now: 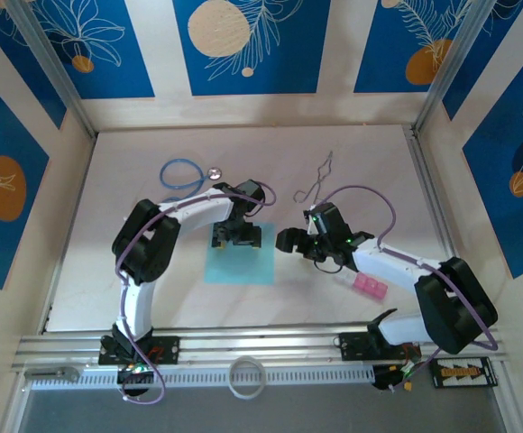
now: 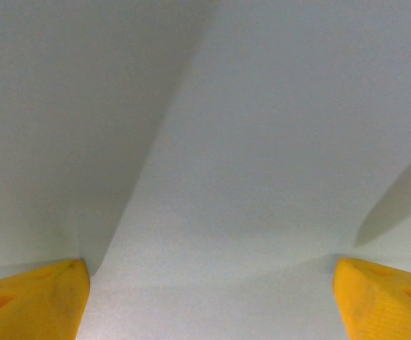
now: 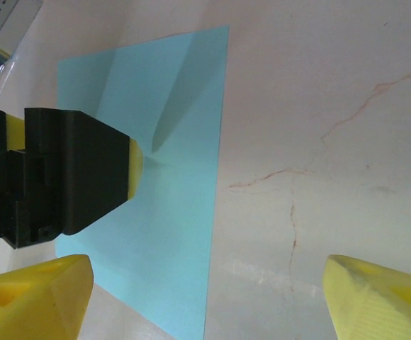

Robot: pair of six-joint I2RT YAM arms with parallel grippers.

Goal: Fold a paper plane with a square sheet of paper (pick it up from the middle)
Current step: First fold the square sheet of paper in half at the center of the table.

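Left jaws spread wide, down on the far part of the square sheet of paper, nothing clamped between them. Seen from the left wrist as 2 yellow fingertips in the bottom corners, low against the pale paper. From the right wrist, 1 black finger of the left arm, its yellow tip touching the sheet, a dark shadow fanning away from near that tip toward the sheet's edge. The sheet flat, unfolded, turquoise-blue, in the middle of the desk ahead of both arm bases.

Right jaws wide too, holding nothing, just beside the sheet's right edge and pointed toward it. Own yellow fingertips well apart: 1 at the paper's near edge, 1 over bare desk with faint reddish veins.

Pink and clear plastic blocks on the desk by the right forearm, apart from the sheet. Blue-tubed stethoscope farther back on the left, thin bent wire piece farther back on the right. White ring at the near rail between the bases.
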